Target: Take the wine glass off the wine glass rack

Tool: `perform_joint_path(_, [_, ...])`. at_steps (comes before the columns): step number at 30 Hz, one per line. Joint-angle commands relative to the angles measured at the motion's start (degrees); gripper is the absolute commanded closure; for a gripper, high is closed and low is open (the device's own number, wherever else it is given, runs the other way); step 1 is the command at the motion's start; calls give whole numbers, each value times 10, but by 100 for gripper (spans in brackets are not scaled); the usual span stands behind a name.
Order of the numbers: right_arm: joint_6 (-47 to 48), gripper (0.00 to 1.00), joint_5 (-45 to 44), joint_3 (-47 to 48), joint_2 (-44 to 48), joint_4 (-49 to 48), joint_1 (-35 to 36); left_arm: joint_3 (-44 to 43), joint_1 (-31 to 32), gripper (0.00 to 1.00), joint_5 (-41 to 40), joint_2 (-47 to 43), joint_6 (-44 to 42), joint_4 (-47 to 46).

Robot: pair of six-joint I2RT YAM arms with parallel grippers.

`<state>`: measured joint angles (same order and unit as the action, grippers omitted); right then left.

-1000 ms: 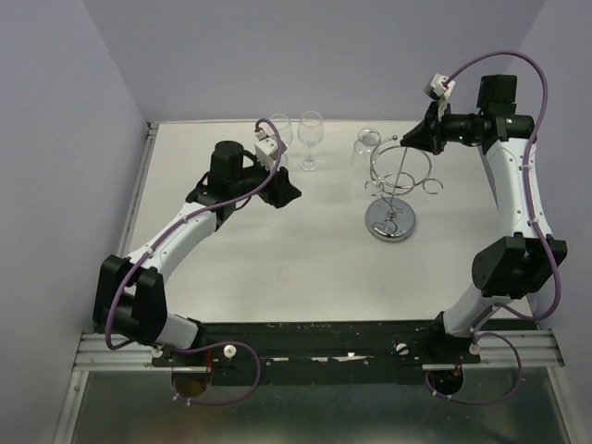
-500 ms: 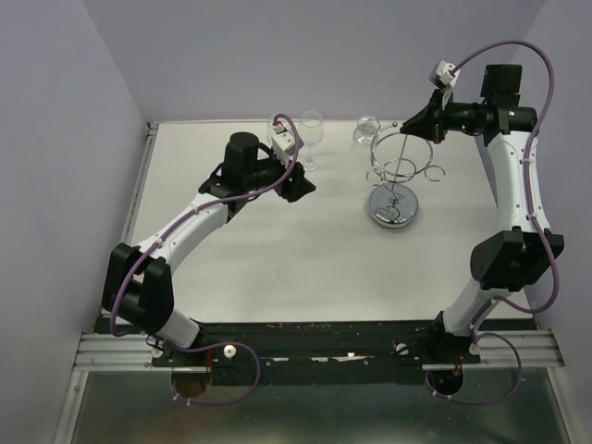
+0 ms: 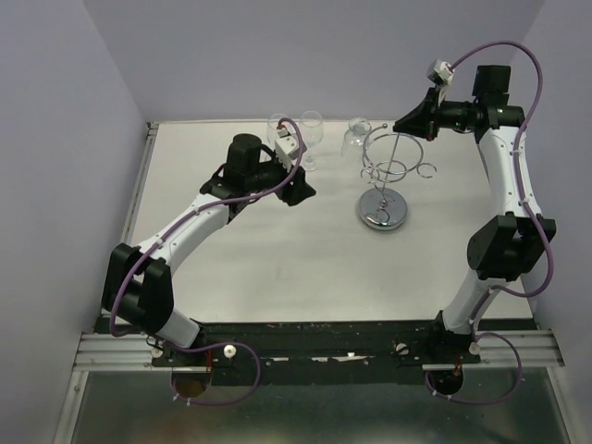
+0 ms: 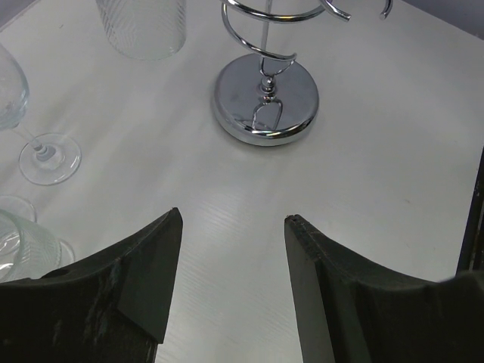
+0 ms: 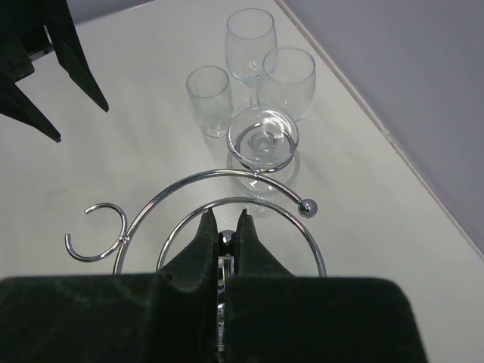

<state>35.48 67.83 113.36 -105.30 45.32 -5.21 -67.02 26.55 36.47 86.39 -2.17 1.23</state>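
The chrome wine glass rack [image 3: 384, 176] stands at the table's back right, with its disc base [image 4: 265, 102] ahead of my left fingers. A wine glass [image 3: 354, 137] hangs upside down from an outer loop on the rack's far left side. Its foot [image 5: 263, 141] sits in that loop. My right gripper [image 5: 224, 215] is shut on the ball top of the rack's central post [image 5: 229, 240], coming in from the right [image 3: 400, 125]. My left gripper [image 4: 233, 219] is open and empty, well above the table to the left of the rack [image 3: 301, 192].
Two wine glasses [image 3: 279, 128] [image 3: 311, 131] stand upright near the back edge, behind my left gripper. A tumbler [image 5: 209, 98] stands beside the two wine glasses. An empty loop [image 5: 94, 233] sticks out on the rack's near side. The back wall is close behind the rack.
The right gripper and the rack it holds have shifted a little to the left. The left arm swung right towards the rack, then stopped with its jaws still open.
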Motion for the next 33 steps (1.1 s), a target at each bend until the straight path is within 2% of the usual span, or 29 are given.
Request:
perform_joint_path(1, [4, 96, 83, 27, 18, -68, 1, 2, 7, 30, -1, -20, -20, 16])
perform_joint_path(7, [33, 92, 58, -1, 31, -43, 1, 8, 8, 30, -2, -21, -20, 11])
perform_joint_path(14, [44, 82, 10, -53, 50, -38, 0, 10, 8, 30, -17, -16, -3, -8])
perform_joint_path(19, [35, 55, 0, -49, 64, -39, 0, 2, 7, 30, -17, -9, -5, -10])
perform_joint_path(22, [20, 44, -19, -34, 76, -42, 0, -11, 8, 28, -20, 6, -10, -35])
perform_joint_path(25, [-5, 29, -41, -36, 97, -59, 0, -25, 8, 27, -25, 29, -18, -75])
perform_joint_path(26, [-22, 1, -52, -41, 106, -73, 0, -33, 9, 26, -24, 38, -21, -87])
perform_joint_path(30, [-94, 0, -93, -54, 139, -112, 0, -71, 10, 25, -12, 83, -37, -149])
perform_joint_path(33, [-162, 0, -148, -68, 170, -141, 0, -133, 16, 25, -2, 124, -50, -162])
